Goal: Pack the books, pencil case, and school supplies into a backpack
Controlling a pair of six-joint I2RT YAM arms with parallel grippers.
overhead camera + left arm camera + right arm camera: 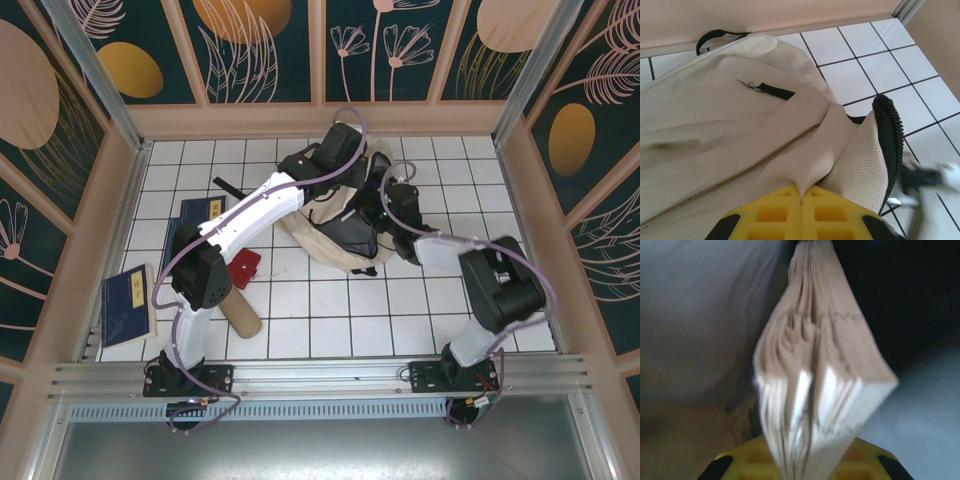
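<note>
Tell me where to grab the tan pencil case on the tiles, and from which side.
Grip the pencil case at mid-length from straight above, jaws across the roll. It lies flat and slanted on the tiles; its far end nears the red square, so the middle looks safest.

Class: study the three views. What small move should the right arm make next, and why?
Probably ease the book deeper, then let go. The right gripper is shut on its fanned pages, with what looks like a dark interior around them; the left gripper pinches the backpack by its cream rim fabric, seemingly holding the mouth open.
</note>
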